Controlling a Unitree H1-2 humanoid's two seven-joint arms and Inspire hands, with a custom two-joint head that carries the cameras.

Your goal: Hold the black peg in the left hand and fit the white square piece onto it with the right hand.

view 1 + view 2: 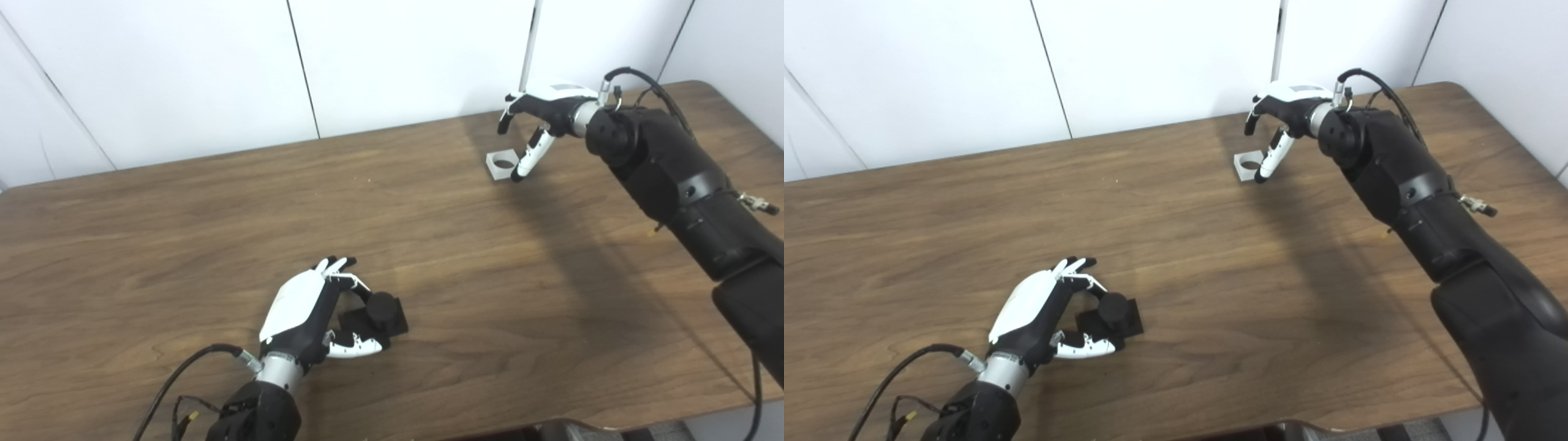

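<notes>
Black peg (383,309) stands upright on its base on the worktop (184,233), left hand (309,318) curled loosely around it, not clearly gripping, while the right hand (539,125) hovers spread over the far-right white square piece (503,164), thumb touching its near edge.

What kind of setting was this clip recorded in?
Probably a lab or test room: a bare wood-grain table against plain white wall panels, carrying only a black peg on a square base by the left hand and a white square piece with a round hole under the right hand.
</notes>
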